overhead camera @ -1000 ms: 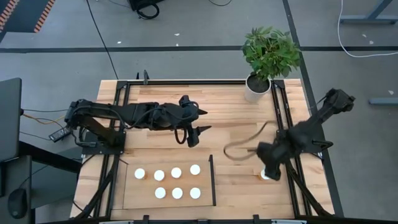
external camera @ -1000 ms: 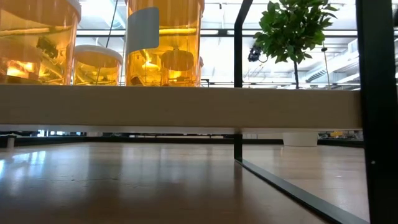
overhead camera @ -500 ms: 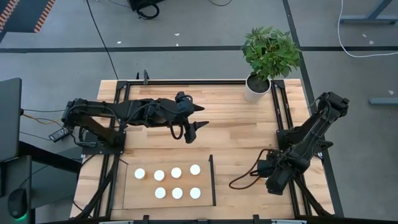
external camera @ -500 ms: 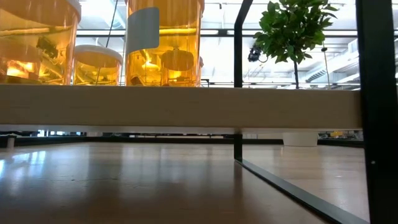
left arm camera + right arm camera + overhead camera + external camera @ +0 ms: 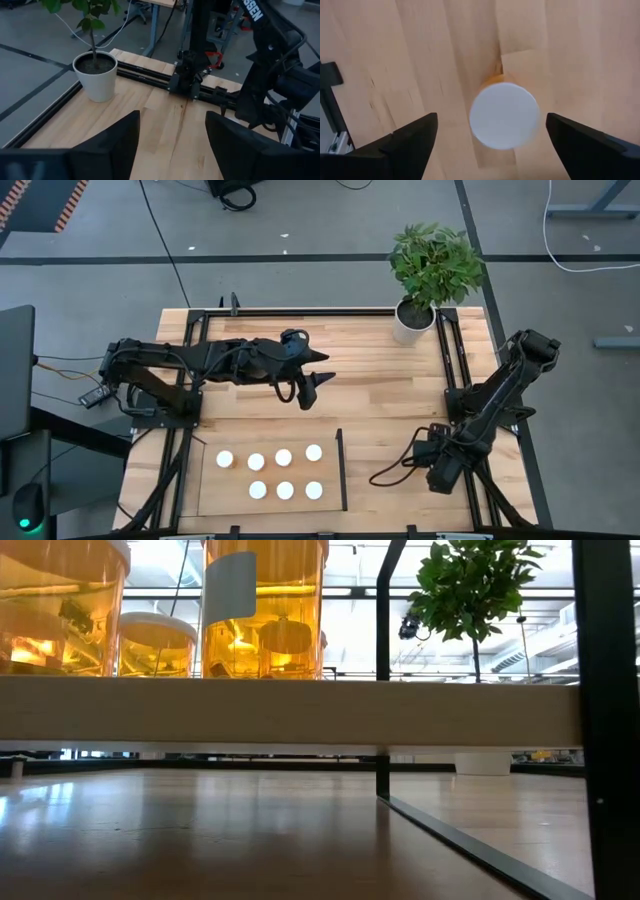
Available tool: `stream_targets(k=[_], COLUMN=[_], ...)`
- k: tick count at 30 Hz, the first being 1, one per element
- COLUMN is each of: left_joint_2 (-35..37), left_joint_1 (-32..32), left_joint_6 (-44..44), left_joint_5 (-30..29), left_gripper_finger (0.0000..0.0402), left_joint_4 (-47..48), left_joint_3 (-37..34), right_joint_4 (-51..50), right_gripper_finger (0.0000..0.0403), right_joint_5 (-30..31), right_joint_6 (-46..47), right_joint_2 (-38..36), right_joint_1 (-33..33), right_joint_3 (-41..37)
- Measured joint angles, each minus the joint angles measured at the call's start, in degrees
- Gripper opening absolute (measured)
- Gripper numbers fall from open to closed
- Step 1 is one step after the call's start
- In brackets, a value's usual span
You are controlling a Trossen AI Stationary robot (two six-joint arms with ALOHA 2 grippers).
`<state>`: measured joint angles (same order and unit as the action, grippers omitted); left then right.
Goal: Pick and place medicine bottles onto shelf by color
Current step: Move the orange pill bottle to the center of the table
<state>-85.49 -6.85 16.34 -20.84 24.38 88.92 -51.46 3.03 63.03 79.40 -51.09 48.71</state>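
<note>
White-capped orange bottles (image 5: 284,473), pale-wood shelf (image 5: 210,495), black strip (image 5: 341,470), white pot (image 5: 95,75).

I see my right gripper (image 5: 490,145) pointing straight down with fingers spread wide, while my left gripper (image 5: 318,370) reaches out level, fingers parted, holding nothing.

The table (image 5: 370,380) is pale wooden planks with visible grain, smooth with a soft sheen that mirrors light in the low view. The shelf (image 5: 225,490) is a lighter, matt wooden board with a thin black strip (image 5: 341,470) at its 3 o'clock edge. The bottles (image 5: 265,610) are translucent orange plastic, glossy; the cap (image 5: 504,115) is smooth, matt white plastic. The pot (image 5: 95,75) is smooth matt white. Black rails (image 5: 452,360), seemingly metal, edge the table. The fingers (image 5: 410,142) are dark and matt.
</note>
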Motion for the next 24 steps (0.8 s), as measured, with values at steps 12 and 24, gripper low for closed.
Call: stream_targets(k=[12,24], left_joint_2=[0.0,0.0], left_joint_1=[-0.1,-0.1], left_joint_6=[0.0,0.0], left_joint_5=[0.0,0.0], left_gripper_finger=[0.0198,0.0183], left_joint_4=[0.4,0.5], left_joint_3=[0.0,0.0], right_joint_4=[3.9,3.9], right_gripper_finger=[0.0356,0.0283], right_joint_5=[0.0,0.4], right_joint_6=[2.4,4.1], right_joint_2=[0.0,0.0], right_joint_1=[0.0,0.0], right_joint_3=[-2.8,-2.8])
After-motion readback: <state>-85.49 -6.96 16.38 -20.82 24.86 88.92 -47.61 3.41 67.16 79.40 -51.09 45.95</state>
